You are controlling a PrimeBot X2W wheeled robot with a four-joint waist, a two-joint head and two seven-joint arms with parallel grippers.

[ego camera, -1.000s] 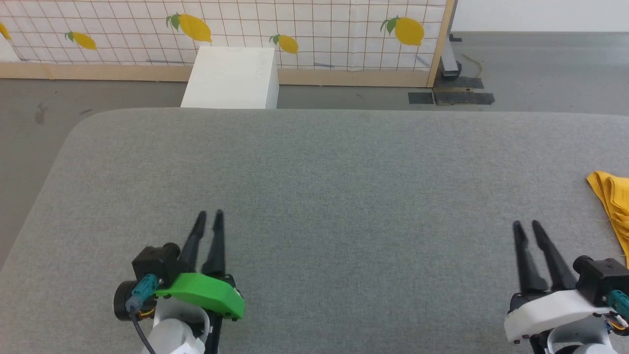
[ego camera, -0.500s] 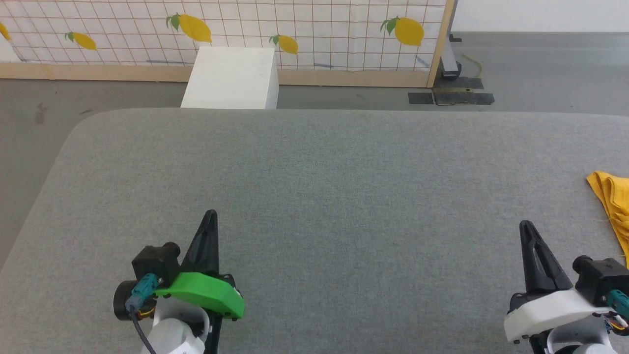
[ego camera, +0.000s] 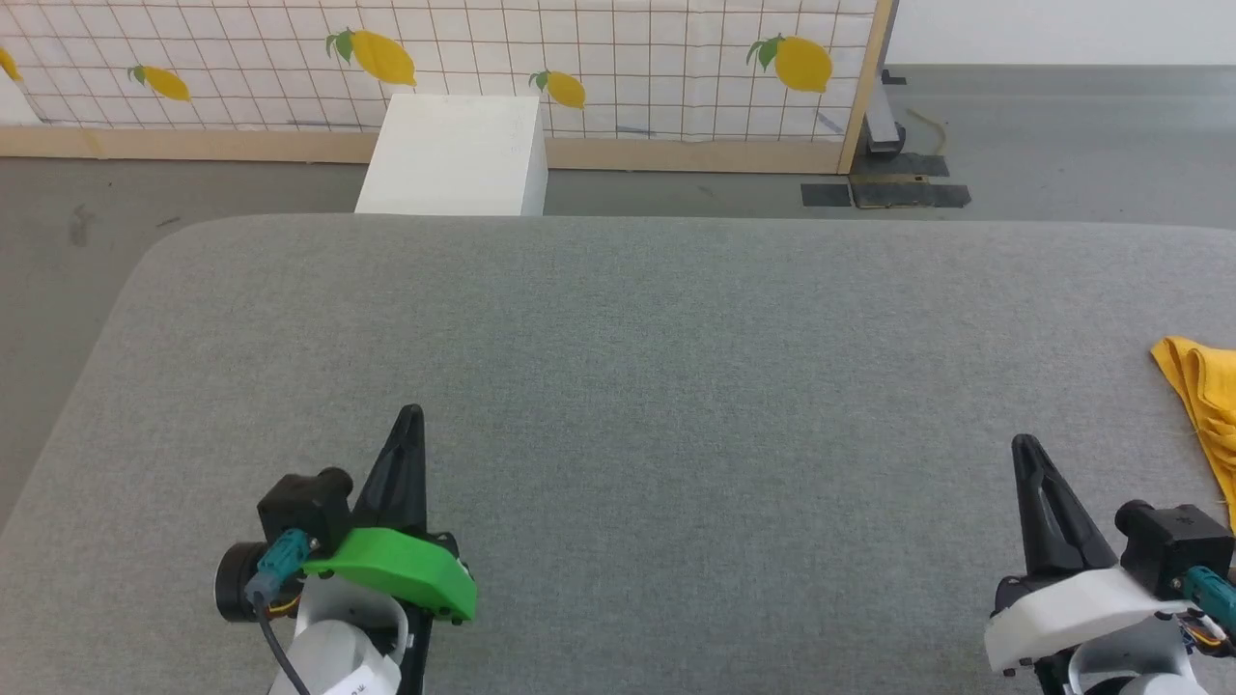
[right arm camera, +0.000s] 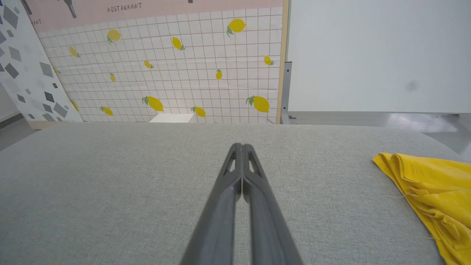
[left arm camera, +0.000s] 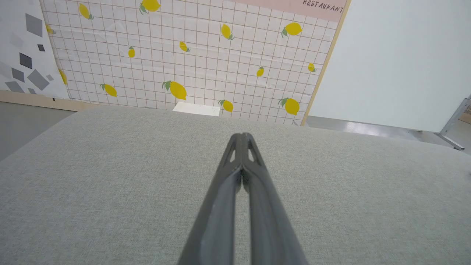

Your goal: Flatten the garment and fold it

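The left gripper [ego camera: 410, 415] sat low on the robot's left side, its two dark fingers pressed tight together and pointing forward. The right gripper [ego camera: 1022, 444] sat low on the right side, its fingers pressed together the same way. Both were empty.

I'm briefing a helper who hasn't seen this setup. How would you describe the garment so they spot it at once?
Find the grey table. At its right edge, past the right claw, lies the garment, bunched and creased. It is bright yellow cloth, unlike the flat lemons printed on the wall behind.
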